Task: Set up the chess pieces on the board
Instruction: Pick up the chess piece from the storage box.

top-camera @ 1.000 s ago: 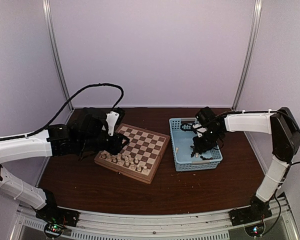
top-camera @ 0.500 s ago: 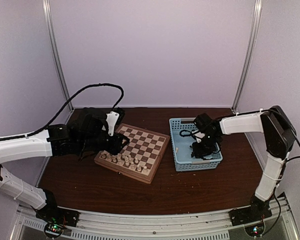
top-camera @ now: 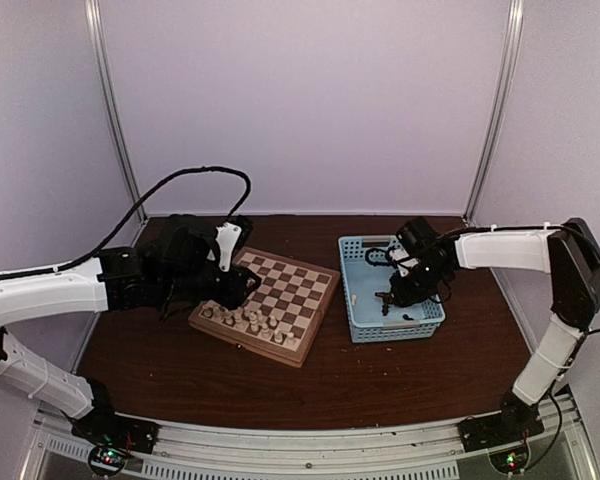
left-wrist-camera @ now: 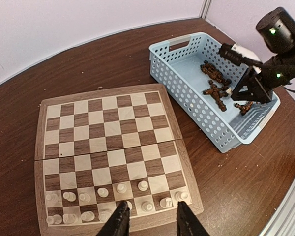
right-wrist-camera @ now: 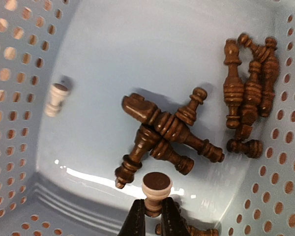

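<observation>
The board (top-camera: pixel 298 285) lies left of centre, with cream-white chess pieces (left-wrist-camera: pixel 103 192) standing in its two near rows. My left gripper (left-wrist-camera: pixel 151 210) hovers open over that near edge (top-camera: pixel 248 283), with nothing between its fingers. My right gripper (right-wrist-camera: pixel 154 209) is shut on a cream-white piece (right-wrist-camera: pixel 156 189), whose round base faces the camera, and holds it just above the floor of the light-blue basket (top-camera: pixel 365 325). Dark brown pieces (right-wrist-camera: pixel 162 130) lie in a crossed heap below it. More dark pieces (right-wrist-camera: pixel 248 93) lie by the right wall. Another cream piece (right-wrist-camera: pixel 55 99) lies at the left.
The basket's perforated walls (right-wrist-camera: pixel 19 98) close in around my right gripper (top-camera: pixel 390 297). The basket (left-wrist-camera: pixel 196 105) stands right of the board (left-wrist-camera: pixel 103 123) on the dark wooden table (top-camera: pixel 380 380). A black cable (top-camera: pixel 180 180) loops above my left arm.
My right gripper, already down in the basket, closed on the cream-white piece and now holds it just off the floor. My left arm has stayed where it was.
</observation>
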Robot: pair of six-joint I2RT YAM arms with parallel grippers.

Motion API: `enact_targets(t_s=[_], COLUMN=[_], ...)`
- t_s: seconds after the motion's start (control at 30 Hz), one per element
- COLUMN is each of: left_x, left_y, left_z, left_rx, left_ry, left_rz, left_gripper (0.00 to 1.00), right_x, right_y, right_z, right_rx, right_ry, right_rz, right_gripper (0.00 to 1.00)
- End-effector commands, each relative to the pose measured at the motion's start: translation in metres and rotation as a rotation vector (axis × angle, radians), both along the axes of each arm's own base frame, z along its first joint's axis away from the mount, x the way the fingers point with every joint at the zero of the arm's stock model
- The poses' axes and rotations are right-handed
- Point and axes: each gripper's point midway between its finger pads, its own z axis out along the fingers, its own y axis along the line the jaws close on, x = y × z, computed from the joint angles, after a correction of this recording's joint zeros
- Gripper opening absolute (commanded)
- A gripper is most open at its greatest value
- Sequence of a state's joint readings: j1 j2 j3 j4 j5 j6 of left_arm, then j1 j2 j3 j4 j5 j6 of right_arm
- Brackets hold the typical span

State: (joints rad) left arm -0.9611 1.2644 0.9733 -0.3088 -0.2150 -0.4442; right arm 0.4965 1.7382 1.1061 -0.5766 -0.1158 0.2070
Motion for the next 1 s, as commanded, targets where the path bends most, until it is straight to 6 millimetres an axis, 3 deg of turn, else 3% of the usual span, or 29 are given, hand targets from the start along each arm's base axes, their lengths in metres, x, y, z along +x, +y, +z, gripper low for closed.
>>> enact_targets(t_s=[0.0,0.17,0.4,0.57,0.73,0.97], left_x=[0.007,0.005,0.003,0.007,0.01,0.012], left_y=[-0.018,-0.046,-0.098,-0.126,-0.141,-0.149], left_z=[0.02,0.023,0.041,0.049,0.058,0.044], left_rx=[-0.074,-0.174,-0.34,-0.406,-0.474,-0.532], left_ry=[-0.002,0.051,0.161,0.314,0.474,0.6], left_rz=[-0.007,-0.072,-0.181,-0.213,-0.224,-0.219], left_gripper=[0.33,0.34,0.49,0.52,0.54,0.57], right_x=[0.007,-0.004,-0.041,-0.071,-0.091,-0.092], right_y=[0.009,0.039,0.091,0.124,0.147,0.158], right_z=[0.055,0.101,0.155,0.172,0.185,0.194], right_rx=[0.103,0.297,0.521,0.561,0.607,0.588], right_ry=[-0.169,-0.286,-0.389,-0.439,-0.49,-0.558], right_rz=[0.059,0.21,0.46,0.602,0.681,0.715], right_gripper=[0.09,0.09,0.09,0.1,0.1,0.1])
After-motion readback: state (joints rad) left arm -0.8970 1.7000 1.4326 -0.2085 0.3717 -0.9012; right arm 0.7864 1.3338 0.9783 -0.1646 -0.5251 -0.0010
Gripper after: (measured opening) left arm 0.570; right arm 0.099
